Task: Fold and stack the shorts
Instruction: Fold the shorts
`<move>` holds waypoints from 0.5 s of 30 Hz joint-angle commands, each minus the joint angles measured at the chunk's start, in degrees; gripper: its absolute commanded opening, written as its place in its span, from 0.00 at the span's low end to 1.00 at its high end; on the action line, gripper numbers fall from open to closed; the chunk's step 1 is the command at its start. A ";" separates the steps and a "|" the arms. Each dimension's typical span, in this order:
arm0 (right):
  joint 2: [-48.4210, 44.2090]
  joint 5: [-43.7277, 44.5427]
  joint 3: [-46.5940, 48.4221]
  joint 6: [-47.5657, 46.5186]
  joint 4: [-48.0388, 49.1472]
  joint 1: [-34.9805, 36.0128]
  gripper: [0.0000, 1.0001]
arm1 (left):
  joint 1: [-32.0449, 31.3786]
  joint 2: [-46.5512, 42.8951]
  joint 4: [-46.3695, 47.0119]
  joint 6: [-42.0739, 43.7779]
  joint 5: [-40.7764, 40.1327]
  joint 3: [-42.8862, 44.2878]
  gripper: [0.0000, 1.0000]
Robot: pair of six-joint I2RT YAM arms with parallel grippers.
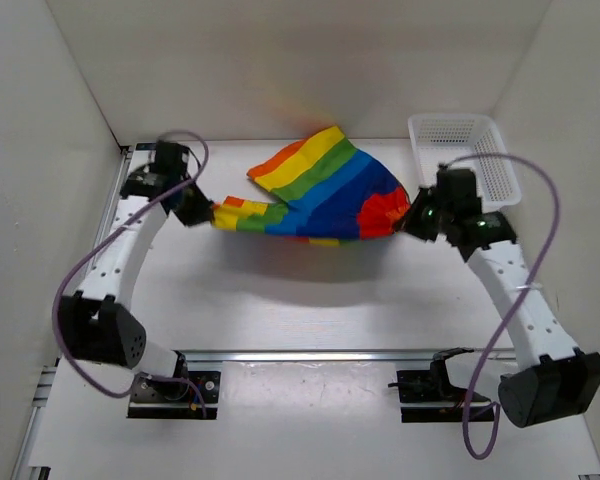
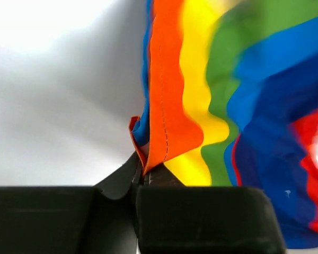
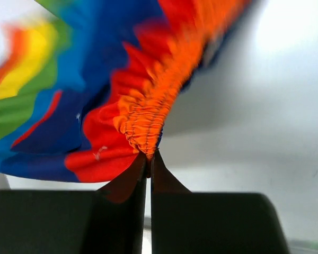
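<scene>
Shorts (image 1: 320,195) hang stretched btwn both hands above tabletop (image 1: 300,300), near white basket (image 1: 470,150); L hand (image 1: 208,212) pinching orange hem (image 2: 164,132), R hand (image 1: 408,215) pinching gathered waistband (image 3: 143,121)

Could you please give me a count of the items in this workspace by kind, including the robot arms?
Pairs of shorts: 1, the rainbow-striped shorts
Baskets: 1, the white mesh basket
Robot arms: 2, the left arm and the right arm
Total: 4
</scene>
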 commanded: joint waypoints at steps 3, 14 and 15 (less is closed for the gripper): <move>-3.77 4.32 26.08 -11.48 -12.85 0.02 0.00 | 0.03 -8.74 -12.60 4.80 -4.91 25.38 0.10; -13.17 -9.65 50.12 -21.43 -19.02 0.02 0.00 | 0.03 -23.77 -11.99 5.33 -11.05 53.06 0.10; -13.70 -10.87 52.14 -22.05 -19.81 0.02 0.00 | 0.03 -24.48 -12.00 5.33 -12.19 55.10 0.10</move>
